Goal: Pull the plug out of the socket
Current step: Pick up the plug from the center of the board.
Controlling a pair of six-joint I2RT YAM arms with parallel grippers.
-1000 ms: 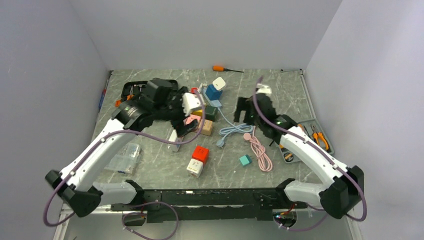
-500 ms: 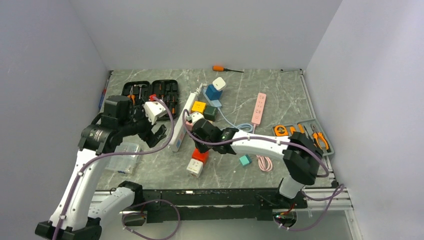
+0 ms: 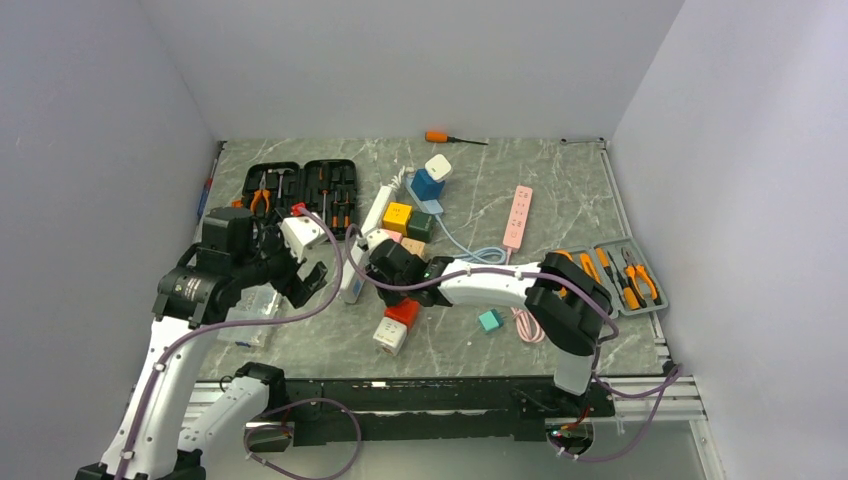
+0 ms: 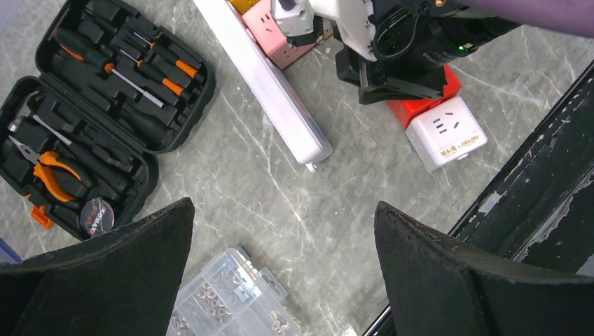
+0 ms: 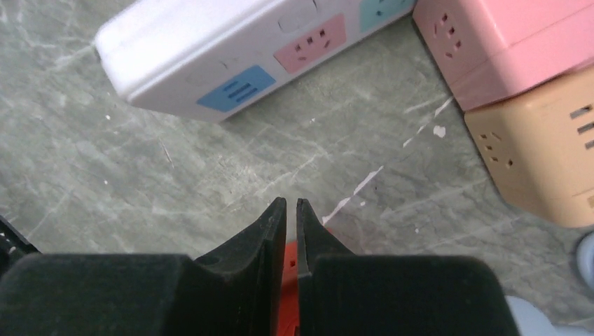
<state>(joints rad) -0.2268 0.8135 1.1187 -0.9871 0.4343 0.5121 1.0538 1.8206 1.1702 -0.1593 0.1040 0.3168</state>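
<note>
Table: While both arms hover above it, this grey marbled surface holds a long white plastic power strip.
Left gripper: spread wide, empty.
Right gripper: pinched nearly closed on nothing, just beside the strip.
Blue blocky plug: apparently seated at the light-blue corded socket, beyond the strip.

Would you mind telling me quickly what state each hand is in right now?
Left hand: open wide, holding nothing.
Right hand: closed, fingertips almost touching, nothing visible between them.
</note>
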